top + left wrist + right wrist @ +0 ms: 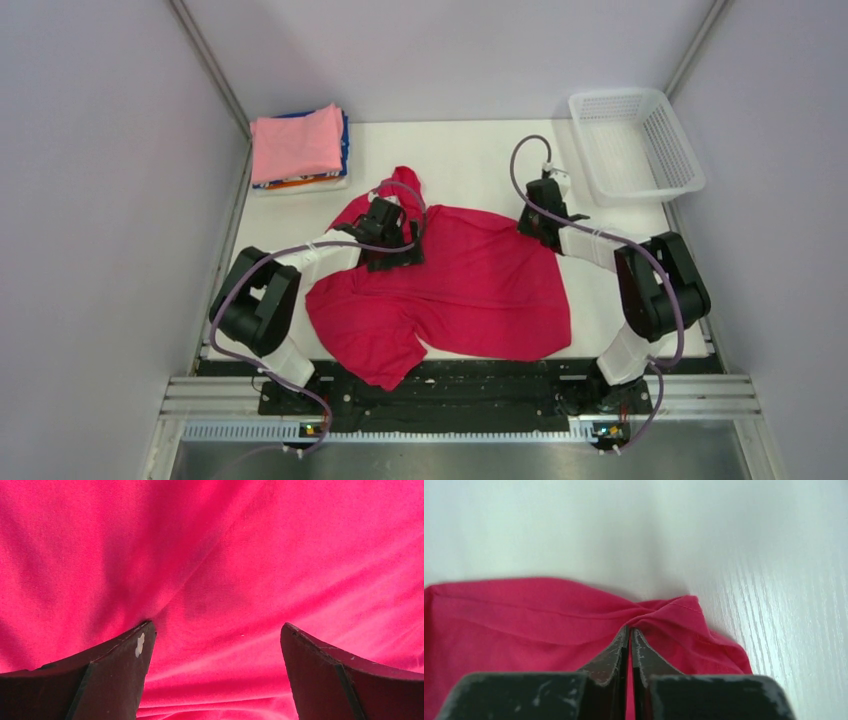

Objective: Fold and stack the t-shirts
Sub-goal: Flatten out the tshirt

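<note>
A crimson-red t-shirt (470, 290) lies spread and rumpled across the middle of the table. My left gripper (392, 232) stands open over its upper left part, and in the left wrist view its two fingers (120, 670) straddle bare red cloth (225, 580). My right gripper (541, 218) is at the shirt's upper right corner, shut on a pinch of the hem (659, 611). A stack of folded t-shirts (298, 147), pink on top with blue, orange and white edges below, sits at the back left.
A white mesh basket (637, 142) stands at the back right of the table (470, 160). Grey walls close in on both sides. The arms' bases and a black rail (470, 385) run along the near edge.
</note>
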Tool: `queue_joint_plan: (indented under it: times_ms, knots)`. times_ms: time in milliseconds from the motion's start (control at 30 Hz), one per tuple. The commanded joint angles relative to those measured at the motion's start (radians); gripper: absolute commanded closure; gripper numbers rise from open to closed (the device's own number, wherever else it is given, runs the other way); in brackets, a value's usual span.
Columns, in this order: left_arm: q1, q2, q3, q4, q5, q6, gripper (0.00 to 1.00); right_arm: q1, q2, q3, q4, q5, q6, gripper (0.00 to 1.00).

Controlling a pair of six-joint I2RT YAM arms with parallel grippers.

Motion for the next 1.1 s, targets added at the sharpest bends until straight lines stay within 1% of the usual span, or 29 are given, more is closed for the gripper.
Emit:
queue_joint_plan:
  times_ms: [0,133,267,400,500,667,733,833,967,1033,1067]
  knots:
    - [0.003,0.011,0.033,0.002,-0.048,0.019,0.01,-0.03,0.003,0.079,0.052,0.052,-0.013,1.0]
    - [0.006,0.018,0.034,0.002,-0.05,0.021,0.01,-0.069,0.037,0.144,0.029,0.003,-0.019,1.0]
    - [0.011,0.02,0.032,0.0,-0.056,0.022,0.01,-0.074,0.061,0.126,0.022,-0.02,-0.053,1.0]
    - [0.015,0.019,0.029,-0.005,-0.053,0.024,0.01,-0.087,0.079,0.101,0.046,-0.143,-0.149,1.0]
    - [0.015,0.015,0.025,-0.006,-0.052,0.026,0.01,-0.088,0.035,0.059,0.088,-0.17,-0.199,1.0]
    - [0.015,0.008,0.021,-0.003,-0.047,0.024,0.01,-0.087,-0.08,0.051,0.027,-0.089,-0.235,1.0]
    - [0.016,0.004,0.017,0.0,-0.045,0.019,0.01,-0.086,-0.137,0.037,-0.006,-0.071,-0.214,1.0]
    - [0.015,-0.004,0.011,0.011,-0.033,0.014,0.01,-0.073,-0.226,-0.003,-0.078,-0.055,-0.142,1.0]
    - [0.014,-0.016,-0.001,0.02,-0.028,0.011,0.01,-0.015,-0.292,-0.084,-0.12,-0.048,-0.067,0.88]
    - [0.014,-0.021,-0.004,0.019,-0.028,0.013,0.01,0.009,-0.292,-0.104,-0.124,-0.044,-0.043,0.78]
    - [0.015,-0.022,-0.006,0.019,-0.028,0.013,0.01,0.016,-0.285,-0.111,-0.119,-0.041,-0.034,0.77]
